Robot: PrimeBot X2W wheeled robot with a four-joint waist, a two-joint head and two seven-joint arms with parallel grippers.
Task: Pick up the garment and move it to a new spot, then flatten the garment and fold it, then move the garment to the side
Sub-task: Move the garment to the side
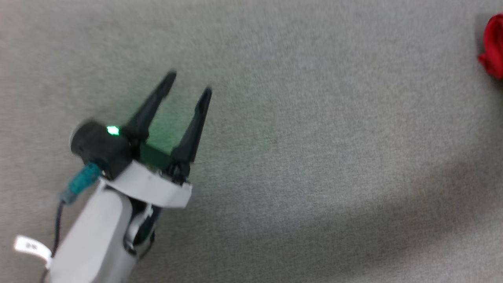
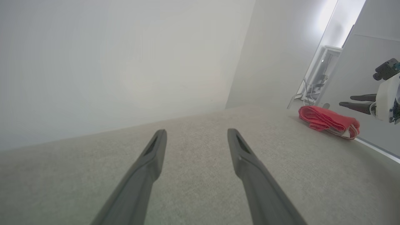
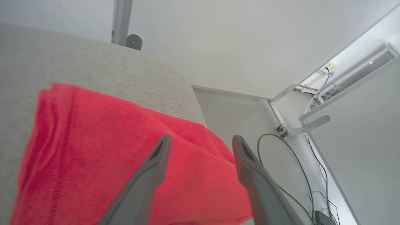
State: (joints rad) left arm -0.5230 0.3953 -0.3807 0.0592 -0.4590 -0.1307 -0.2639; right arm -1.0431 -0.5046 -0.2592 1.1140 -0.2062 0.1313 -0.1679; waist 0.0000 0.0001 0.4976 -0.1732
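Place: we list this as a bare test room or lab. Evidence we note: one wide work surface (image 1: 314,157) covered in grey fabric; plain white walls (image 2: 109,62) around it; loose black cables (image 3: 300,193) trailing beside the surface; a wall socket (image 3: 330,67); pale metal brackets (image 3: 312,120); a grey metal post (image 3: 120,22)

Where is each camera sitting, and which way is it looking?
Head view: on the robot's head, looking down at the grey surface; the left gripper and pale forearm show, the shirt at the right edge.
Left wrist view: on the left wrist, looking along its open fingers across the surface; the right gripper shows by the shirt.
Right wrist view: on the right wrist, looking along its open fingers down at the shirt.
Shared: all three see the shirt.
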